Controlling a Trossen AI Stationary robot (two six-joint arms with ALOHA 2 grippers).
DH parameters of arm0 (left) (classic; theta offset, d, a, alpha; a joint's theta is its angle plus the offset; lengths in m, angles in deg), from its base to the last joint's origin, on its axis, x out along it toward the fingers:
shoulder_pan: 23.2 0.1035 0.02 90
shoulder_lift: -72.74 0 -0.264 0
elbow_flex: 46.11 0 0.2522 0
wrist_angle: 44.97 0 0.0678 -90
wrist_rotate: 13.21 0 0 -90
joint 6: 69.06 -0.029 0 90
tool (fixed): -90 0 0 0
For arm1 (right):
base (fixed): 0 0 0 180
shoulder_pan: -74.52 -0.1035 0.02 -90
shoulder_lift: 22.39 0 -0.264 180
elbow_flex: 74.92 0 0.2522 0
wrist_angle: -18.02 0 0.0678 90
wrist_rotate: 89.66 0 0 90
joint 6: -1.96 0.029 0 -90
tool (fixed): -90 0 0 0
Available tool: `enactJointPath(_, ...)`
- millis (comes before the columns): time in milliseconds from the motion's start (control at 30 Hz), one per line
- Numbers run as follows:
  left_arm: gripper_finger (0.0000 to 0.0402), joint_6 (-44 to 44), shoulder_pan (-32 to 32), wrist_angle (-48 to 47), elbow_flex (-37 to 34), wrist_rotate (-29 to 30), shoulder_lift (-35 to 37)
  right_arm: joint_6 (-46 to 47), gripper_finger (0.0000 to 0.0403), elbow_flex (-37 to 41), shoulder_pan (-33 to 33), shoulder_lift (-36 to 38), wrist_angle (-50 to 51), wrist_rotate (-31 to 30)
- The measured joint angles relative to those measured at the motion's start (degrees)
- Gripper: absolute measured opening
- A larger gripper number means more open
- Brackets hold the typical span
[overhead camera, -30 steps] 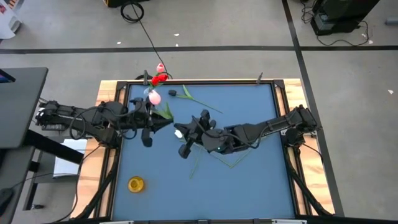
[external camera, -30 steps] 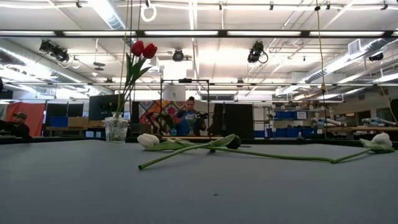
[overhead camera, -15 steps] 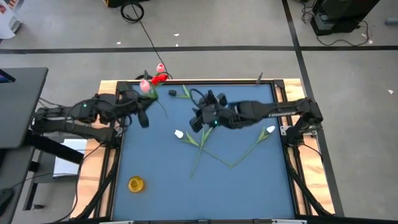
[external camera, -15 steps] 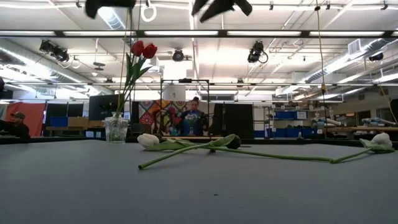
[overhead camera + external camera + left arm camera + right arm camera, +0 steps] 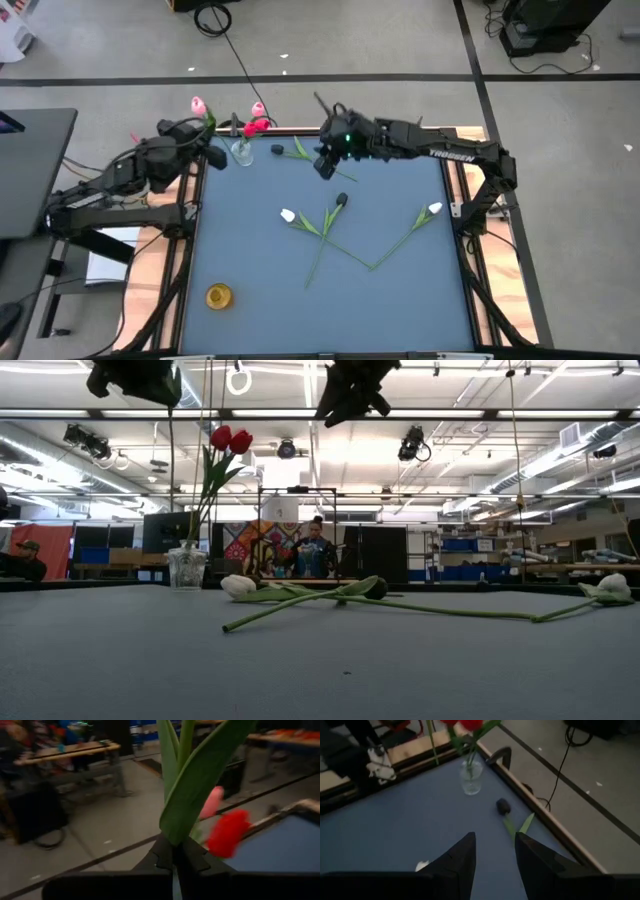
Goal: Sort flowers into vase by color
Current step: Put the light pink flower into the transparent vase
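1. High view: the left gripper [image 5: 200, 135] is clamped on the stem of a pink tulip [image 5: 197, 104], whose head sticks out past the far left corner of the table [image 5: 400, 300], just beside the glass vase [image 5: 242, 152]. The vase stands at the far left corner with red tulips [image 5: 262, 125] in it. The left arm reaches in from the left edge, raised over the table frame. The right gripper [image 5: 326, 166] holds nothing; its arm stretches from the right side across the far edge. A dark tulip [image 5: 277, 150] lies near the vase; two white tulips [image 5: 288, 215] [image 5: 435, 209] and another dark one [image 5: 341, 200] lie mid-table with stems crossing. A yellow vase stands near the front left.

2. Low view: both grippers hang at the top edge, above the vase [image 5: 186, 568] with its red tulips [image 5: 230, 439]. The crossed stems [image 5: 400, 607] lie flat on the table. A person [image 5: 315, 550] shows far behind.

3. Left wrist view: the jaws are clenched on a green stem and leaf [image 5: 197, 780]; the red tulips [image 5: 227, 832] lie just beyond.

4. Right wrist view: the fingers [image 5: 462, 860] stand apart, empty, above the table, with the vase [image 5: 471, 777] and the dark tulip [image 5: 503, 808] ahead.
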Motion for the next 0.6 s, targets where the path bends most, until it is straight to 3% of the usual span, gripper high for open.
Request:
enactJointPath(100, 0.0007, -4.62, 5.22, 3.02, -0.02, -0.70, -2.03, -1.54, 0.0145, 0.00, 2.43, 0.00, -1.86, 2.83)
enactJointPath(233, 0.0006, -8.43, 12.93, 9.63, 0.00, -9.04, -4.19, -1.98, 0.0145, 0.00, 4.99, 0.00, -2.17, 5.24)
enactJointPath(433, 0.0006, -8.23, 23.39, 10.98, 0.00, -19.20, -8.66, -2.92, 0.0145, 0.00, 7.27, 0.00, -2.25, 6.28)
enactJointPath(600, 0.0006, -8.97, 28.05, 15.03, 0.00, -24.03, -12.39, -3.23, 0.0145, 0.00, 8.35, -0.01, -1.19, 8.61)
